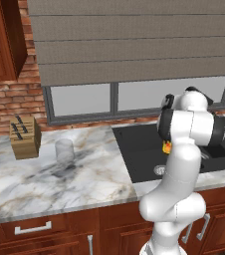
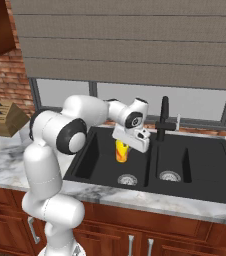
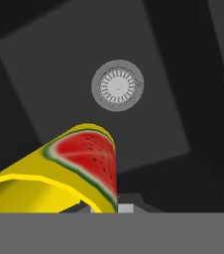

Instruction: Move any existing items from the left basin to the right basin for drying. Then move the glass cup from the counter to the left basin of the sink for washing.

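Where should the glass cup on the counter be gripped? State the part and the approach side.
Probably the rim wall, from above: the glass cup stands upright, open-topped, straight-sided on the counter; the knife block stands apart to its left.

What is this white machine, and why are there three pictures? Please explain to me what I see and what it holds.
It is a white robot arm standing before a kitchen counter; everything is computer-drawn. Two pictures come from cameras behind the arm, one on its left and one on its right. The third comes from a camera on its hand, looking down along it.

On the counter stand a glass cup and a wooden knife block. Beside them is a black sink with two bowls and a faucet.

The end effector is shut on a small yellow container with a watermelon picture, held above the left basin, over its silver drain.
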### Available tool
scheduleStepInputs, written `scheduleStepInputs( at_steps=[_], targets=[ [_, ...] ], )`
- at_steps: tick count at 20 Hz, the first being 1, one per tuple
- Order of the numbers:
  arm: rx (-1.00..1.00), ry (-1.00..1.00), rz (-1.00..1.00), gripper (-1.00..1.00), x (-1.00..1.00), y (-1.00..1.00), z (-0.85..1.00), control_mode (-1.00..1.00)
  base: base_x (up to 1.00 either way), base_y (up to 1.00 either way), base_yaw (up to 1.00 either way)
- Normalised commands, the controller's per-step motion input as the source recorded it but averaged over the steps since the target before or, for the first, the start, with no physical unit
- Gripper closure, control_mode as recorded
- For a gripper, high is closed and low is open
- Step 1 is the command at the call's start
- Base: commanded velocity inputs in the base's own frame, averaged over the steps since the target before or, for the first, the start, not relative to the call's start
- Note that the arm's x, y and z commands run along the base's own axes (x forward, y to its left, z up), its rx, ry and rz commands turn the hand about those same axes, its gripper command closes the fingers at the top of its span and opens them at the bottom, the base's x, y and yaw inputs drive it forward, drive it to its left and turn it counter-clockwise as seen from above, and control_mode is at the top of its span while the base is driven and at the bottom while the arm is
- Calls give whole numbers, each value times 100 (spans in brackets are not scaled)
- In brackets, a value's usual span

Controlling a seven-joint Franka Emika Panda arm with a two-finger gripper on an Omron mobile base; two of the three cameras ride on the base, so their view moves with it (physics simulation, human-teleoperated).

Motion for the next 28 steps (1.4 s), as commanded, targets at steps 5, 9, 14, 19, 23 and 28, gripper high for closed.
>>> scheduleStepInputs(
  at_steps=[5,9,14,19,23,28],
  targets=[
    [0,0,-15,100,-26,-36,25,-100,0,0,0],
    [0,0,-17,100,-29,-37,15,-100,0,0,0],
    [0,0,-18,100,-30,-32,11,-100,0,0,0],
    [0,0,-17,100,-22,-25,4,-100,0,0,0],
    [0,0,-17,100,-12,-21,0,-100,0,0,0],
    [0,0,-17,100,-11,-26,0,-100,0,0,0]
  ],
)
